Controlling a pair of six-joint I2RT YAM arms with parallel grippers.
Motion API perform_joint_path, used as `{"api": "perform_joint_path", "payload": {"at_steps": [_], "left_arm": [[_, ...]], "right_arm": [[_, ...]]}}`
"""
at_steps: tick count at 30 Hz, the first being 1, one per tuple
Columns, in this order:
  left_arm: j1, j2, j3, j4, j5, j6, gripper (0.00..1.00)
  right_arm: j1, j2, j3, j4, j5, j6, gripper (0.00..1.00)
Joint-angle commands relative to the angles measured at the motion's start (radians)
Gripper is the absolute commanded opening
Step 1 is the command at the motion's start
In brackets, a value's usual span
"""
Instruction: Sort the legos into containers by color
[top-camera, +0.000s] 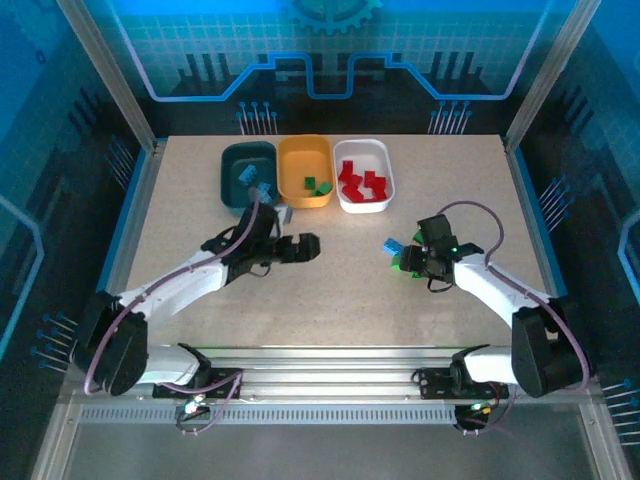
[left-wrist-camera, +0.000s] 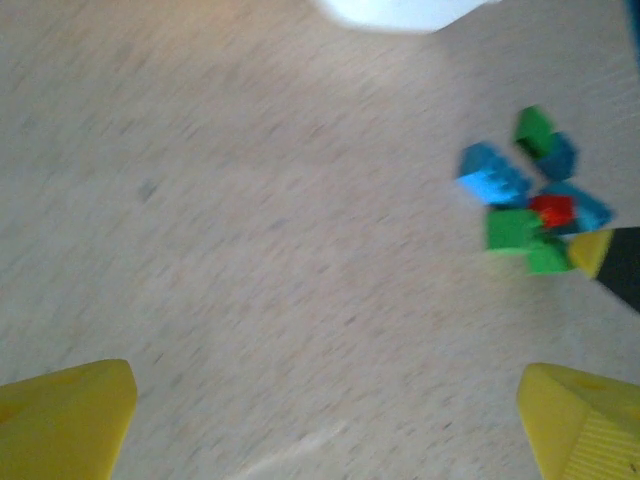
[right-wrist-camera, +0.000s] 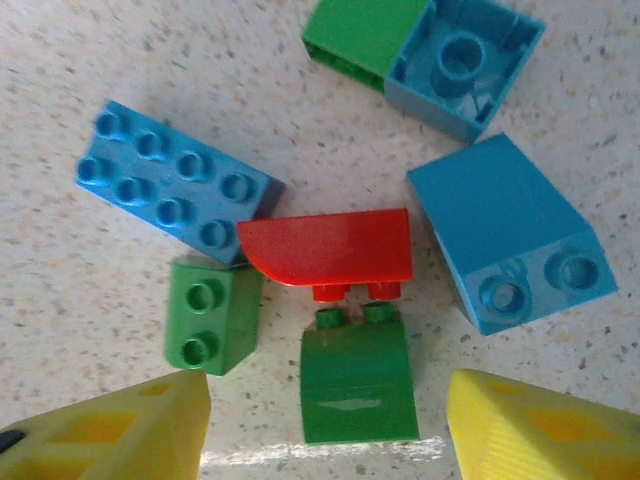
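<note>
The right gripper (right-wrist-camera: 330, 400) is held low over the pile (top-camera: 400, 258) on the right half of the tabletop (top-camera: 180, 200), about midway between its near and far edges. Its jaws stand partly apart with nothing gripped. A green wedge (right-wrist-camera: 358, 385) is framed between the fingers (right-wrist-camera: 120, 430), with a gap on each side. This wedge is judged to be the brick to be picked.

For a clean pick, the gripper should be lowered straight, so that the wedge's flat sides are met rather than its slope, from which the pads could slip. The red brick (right-wrist-camera: 330, 248) lies just beside the wedge, studs facing studs, and a small green brick (right-wrist-camera: 210, 318) sits close to one finger. Care is needed that neither is pinched or dragged. The jaws should be closed only once both tips are below the wedge's top, and the lift made vertically before any travel.

Green bricks are seen in the orange tub (top-camera: 298, 160) at the far edge. It stands between the teal tub (top-camera: 240, 158), which holds blue bricks, and the white tub (top-camera: 365, 148), which holds red ones. The wedge belongs in the orange one. The left gripper (top-camera: 298, 247) is spread wide and empty near the tubs, so the carry should be routed clear of it.
</note>
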Motion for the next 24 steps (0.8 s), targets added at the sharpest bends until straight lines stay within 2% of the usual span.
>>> {"api": "perform_joint_path", "payload": {"at_steps": [1, 9, 16, 21, 24], "left_arm": [[0.040, -0.125, -0.059, 0.042, 0.011, -0.079, 0.99], [0.108, -0.276, -0.119, -0.035, -0.003, -0.061, 0.99], [0.127, -0.339, -0.136, -0.080, -0.002, -0.056, 0.99], [0.140, -0.397, -0.142, -0.133, -0.016, -0.054, 0.99], [0.153, -0.445, -0.143, -0.171, -0.040, -0.069, 0.99]], "right_arm": [[0.015, 0.034, 0.018, -0.030, 0.040, 0.018, 0.60], [0.017, 0.069, 0.005, -0.030, 0.063, 0.008, 0.48], [0.027, 0.134, 0.035, -0.027, 0.063, 0.000, 0.50], [0.055, 0.094, 0.019, -0.028, 0.091, 0.006, 0.32], [0.102, -0.007, 0.013, -0.074, 0.125, 0.016, 0.30]]}}
